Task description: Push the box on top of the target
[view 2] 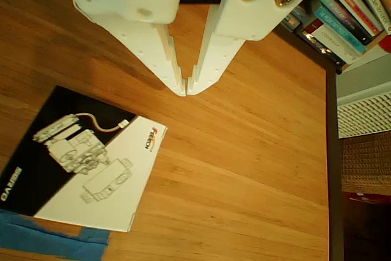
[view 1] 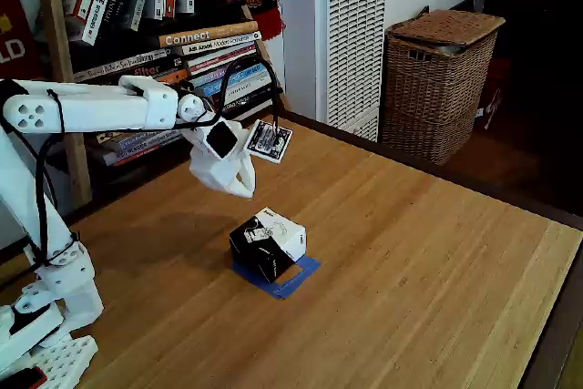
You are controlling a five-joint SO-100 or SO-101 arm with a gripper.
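Bookshelves and a wicker basket (view 1: 439, 79) back the wooden table (view 1: 428, 261), where the box (view 1: 267, 243) sits over the target (view 1: 290, 280), blue tape showing at its five o'clock edge, while the gripper (view 1: 246, 190), fingertips pinched together and empty, hangs at its eleven o'clock, apart from it.

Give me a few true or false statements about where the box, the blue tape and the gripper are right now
1. The box sits over the blue tape target. True.
2. The gripper is clamped around the box. False: it hangs above the table, apart from the box, fingertips together and holding nothing.
3. A wicker basket stands beyond the table's far edge in the fixed view. True.
4. The box lies tipped off the table. False: it rests on the tabletop.
5. Books fill the shelf behind the arm. True.
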